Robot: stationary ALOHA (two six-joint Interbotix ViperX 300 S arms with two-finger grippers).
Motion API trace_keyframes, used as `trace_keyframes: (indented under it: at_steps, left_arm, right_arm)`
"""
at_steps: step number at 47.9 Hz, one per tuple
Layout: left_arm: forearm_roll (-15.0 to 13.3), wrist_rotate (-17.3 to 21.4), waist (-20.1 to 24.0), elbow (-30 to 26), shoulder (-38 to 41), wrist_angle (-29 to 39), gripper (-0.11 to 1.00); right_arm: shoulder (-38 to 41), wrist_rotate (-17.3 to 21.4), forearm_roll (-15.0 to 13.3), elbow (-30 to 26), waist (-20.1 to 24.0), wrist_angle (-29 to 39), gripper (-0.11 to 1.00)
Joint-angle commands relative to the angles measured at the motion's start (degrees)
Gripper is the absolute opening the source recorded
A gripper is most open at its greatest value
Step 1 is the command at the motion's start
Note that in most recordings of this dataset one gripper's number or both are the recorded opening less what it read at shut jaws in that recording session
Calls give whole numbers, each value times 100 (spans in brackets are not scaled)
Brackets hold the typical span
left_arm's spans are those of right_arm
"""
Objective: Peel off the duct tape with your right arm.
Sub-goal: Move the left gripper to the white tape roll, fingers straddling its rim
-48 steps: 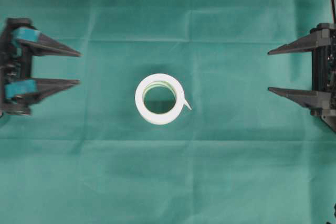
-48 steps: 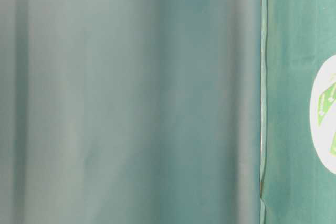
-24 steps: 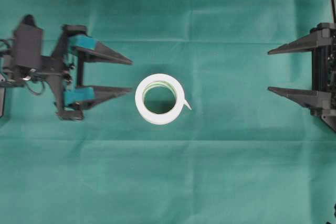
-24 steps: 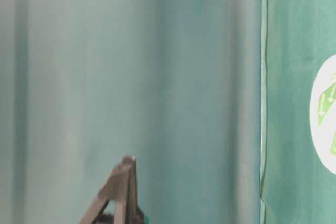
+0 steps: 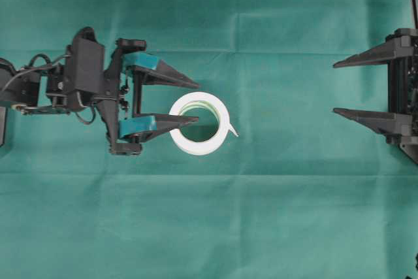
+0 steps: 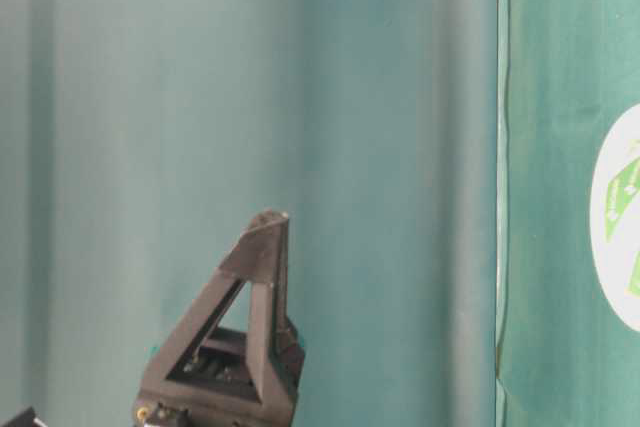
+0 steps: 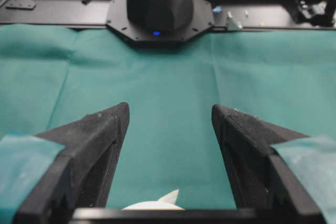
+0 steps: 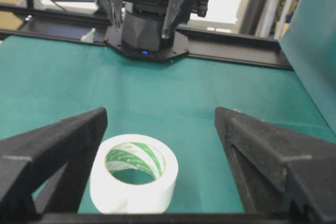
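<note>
duct tape (image 5: 198, 123) lying flat mid green cloth (image 5: 274, 213), loose end toward the right; left gripper (image 5: 194, 102) jaws spread wide at its left edge; right gripper (image 5: 334, 89) jaws wide, empty, well apart.

no text legible; green markings inside the duct tape (image 8: 133, 172) core are unreadable.

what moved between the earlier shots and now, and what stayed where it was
The left gripper moved in from the left edge of the overhead view toward the duct tape, jaws open the whole way; its near tip now overlaps the roll's left rim from above. Nothing was gripped or released. The tape, with its loose end pointing right, and the open right gripper at the right edge stayed where they were.
</note>
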Motion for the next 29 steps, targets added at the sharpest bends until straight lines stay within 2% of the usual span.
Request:
trace_keyframes:
  at_steps: [1,7,29]
  left_arm:
    - [-9,0,-44,-202,-35,79,68]
    - [-9,-18,-97,-343,-79,475,68]
    - [-18,-88,-360,-1450,158,3437,68]
  right_arm:
    - [35,9,-9,-62,-9,-53,66]
    - [44,9,-9,-53,-9,-53,66]
    - [44,9,-9,-53,0,-26,66]
